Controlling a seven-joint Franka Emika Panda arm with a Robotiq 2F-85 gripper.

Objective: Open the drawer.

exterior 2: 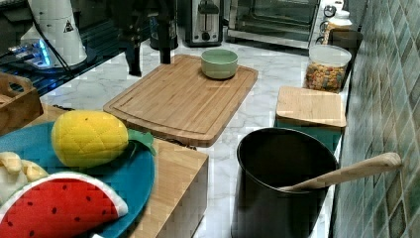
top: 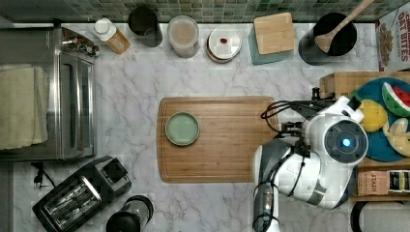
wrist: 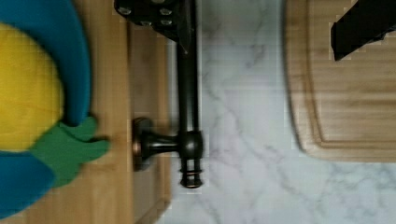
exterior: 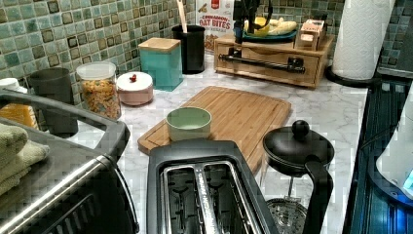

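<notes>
The drawer point(exterior: 272, 61) is sitting shut in a low wooden box at the far end of the surface point(exterior: 336, 109) in the left view, with a blue plate point(exterior 2: 126, 176) of toy fruit on top. Its black bar handle point(wrist: 187, 93) is running along the front, held off the wood by posts.

The end effector point(wrist: 261, 18) is hanging over the handle with its fingers spread apart: in the wrist view one finger point(wrist: 156, 14) is sitting at the bar, seemingly on the drawer side, and the other point(wrist: 362, 28) is hanging out over the cutting board point(wrist: 345, 88). Nothing is being gripped yet, so the reach is nearing its end and the grasp is coming next.

The next move is probably calling for a small shift to centre the bar between the fingers, a close, then a straight pull away from the box.

Bare marble is lying between the handle and the cutting board's edge, giving the drawer room to slide. The board's rim is the nearest obstacle; the green bowl point(top: 182, 128) is sitting well apart
</notes>
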